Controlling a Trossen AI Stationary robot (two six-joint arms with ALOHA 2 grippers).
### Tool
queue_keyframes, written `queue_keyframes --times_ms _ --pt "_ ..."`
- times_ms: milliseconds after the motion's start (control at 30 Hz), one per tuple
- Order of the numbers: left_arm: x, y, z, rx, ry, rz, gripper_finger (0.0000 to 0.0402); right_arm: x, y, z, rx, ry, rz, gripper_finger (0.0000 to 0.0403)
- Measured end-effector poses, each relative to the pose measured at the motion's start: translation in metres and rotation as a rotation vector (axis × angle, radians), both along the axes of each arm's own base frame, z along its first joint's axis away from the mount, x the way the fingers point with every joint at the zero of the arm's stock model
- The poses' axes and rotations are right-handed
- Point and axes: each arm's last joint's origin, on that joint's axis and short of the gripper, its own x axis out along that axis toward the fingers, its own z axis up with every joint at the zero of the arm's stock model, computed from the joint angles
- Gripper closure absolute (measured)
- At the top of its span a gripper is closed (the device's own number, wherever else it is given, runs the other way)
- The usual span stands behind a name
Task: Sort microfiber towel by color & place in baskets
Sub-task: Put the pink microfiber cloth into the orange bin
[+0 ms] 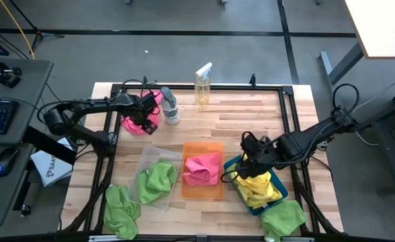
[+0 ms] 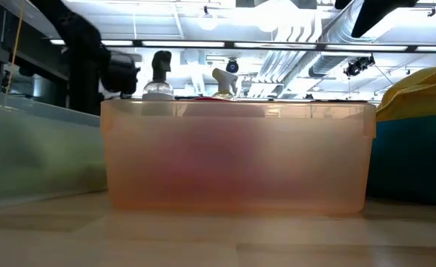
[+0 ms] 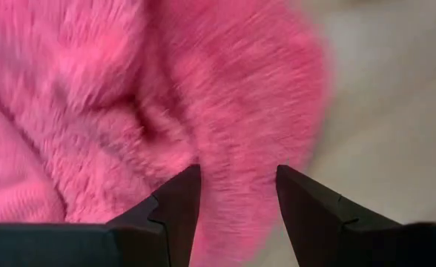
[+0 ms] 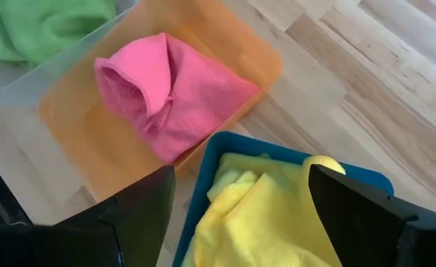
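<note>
A hot pink towel (image 1: 134, 123) lies on the table near its far left corner; my left gripper (image 1: 148, 122) (image 3: 236, 172) is down on it, open. My right gripper (image 1: 246, 162) (image 4: 240, 174) hovers open over the teal basket (image 1: 283, 193), which holds yellow towels (image 1: 256, 185) (image 4: 262, 215). The orange basket (image 1: 202, 148) (image 4: 77, 126) holds a pink towel (image 4: 170, 93), and the clear basket (image 1: 146, 159) a lime green towel (image 1: 156, 180). Two more green towels lie on the table, one at the near left (image 1: 120, 210) and one at the near right (image 1: 283, 218). My left gripper comes at the pink towel from above, pointing down. A fuzzy ridge of the cloth (image 3: 233, 148) stands between its open fingers (image 3: 179, 199). I cannot tell whether the fingers touch the cloth. The towel lies bunched on the table.
Two spray bottles stand at the far edge, one (image 1: 170, 107) right beside the left gripper and one (image 1: 203, 84) farther right. The three baskets sit side by side across the table's near half. Bare wood lies between the bottles and the baskets.
</note>
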Motion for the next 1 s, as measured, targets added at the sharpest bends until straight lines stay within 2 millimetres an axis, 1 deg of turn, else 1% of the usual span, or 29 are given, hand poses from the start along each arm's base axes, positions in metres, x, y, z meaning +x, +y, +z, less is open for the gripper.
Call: queue_keyframes --times_ms 67,167,267,333,400,433,500,533,600,667,767,833,1000 --pt "-0.005 -0.001 -0.01 0.012 0.009 0.013 0.0238 0.001 0.001 -0.001 0.002 0.002 -0.006 0.0096" --pt "-0.005 0.0 -0.017 0.048 -0.028 0.009 0.0238 0.001 0.001 -0.001 0.007 -0.004 -0.014 0.0096" --pt "-0.009 -0.002 -0.023 0.032 -0.009 0.007 0.0239 0.002 0.001 -0.001 0.01 -0.016 -0.017 0.0096" --pt "-0.01 -0.004 -0.026 0.026 0.001 -0.007 0.0249 0.003 0.001 -0.001 0.01 -0.021 -0.018 0.0096" --pt "-0.009 -0.006 -0.026 0.022 -0.001 -0.024 0.0279 0.003 0.002 0.0 0.01 -0.025 -0.018 0.0096" --pt "-0.008 -0.008 -0.026 0.024 -0.004 -0.034 0.0304 0.003 0.001 0.0 0.002 -0.03 -0.021 0.0096" --pt "-0.005 -0.012 -0.023 0.025 -0.022 -0.058 0.0367 0.003 0.001 0.0 -0.014 -0.038 -0.028 0.0096" --pt "-0.005 -0.015 -0.021 0.018 -0.037 -0.067 0.0383 0.003 0.001 0.0 -0.018 -0.04 -0.029 0.0096" --pt "-0.006 -0.023 -0.017 -0.021 -0.059 -0.072 0.039 0.003 0.001 0.0 -0.018 -0.04 -0.029 0.0096" --pt "-0.008 -0.032 -0.006 -0.046 -0.108 -0.09 0.0397 0.003 0.001 0.0 -0.019 -0.04 -0.029 0.0096" --pt "-0.013 -0.047 0.017 -0.057 -0.227 -0.143 0.0399 0.003 0.001 0.0 -0.03 -0.037 -0.014 0.0096" --pt "-0.016 -0.059 0.041 -0.074 -0.345 -0.179 0.04 0.003 0.0 0.0 -0.046 -0.037 -0.001 0.0096" --pt "-0.02 -0.085 0.11 -0.052 -0.657 -0.237 0.0401 0.004 -0.001 0.001 -0.107 -0.046 0.019 0.0096"
